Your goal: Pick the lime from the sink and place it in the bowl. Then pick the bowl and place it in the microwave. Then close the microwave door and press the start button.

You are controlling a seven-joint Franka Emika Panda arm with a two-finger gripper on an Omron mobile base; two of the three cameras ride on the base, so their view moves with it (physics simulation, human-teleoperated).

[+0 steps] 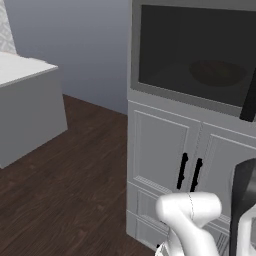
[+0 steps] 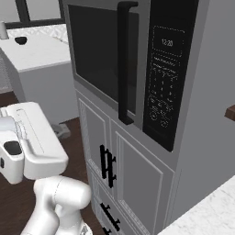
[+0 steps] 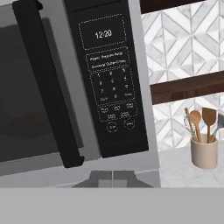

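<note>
Grey microwave door sits flush shut; empty pincer, jaws together, hangs clear below its keypad.

The microwave is carrying the only readable writing, all of it on its black control panel to the right of the door handle. At the top of that panel, the display is showing the time "12:20" in pale digits; the same "12:20" is showing on the display in the right base view. Below it, two rows of small pale lettering are running across the panel, too blurred to read. Under those a number keypad is sitting, its digits small but readable, and further button labels below are staying illegible.
</note>
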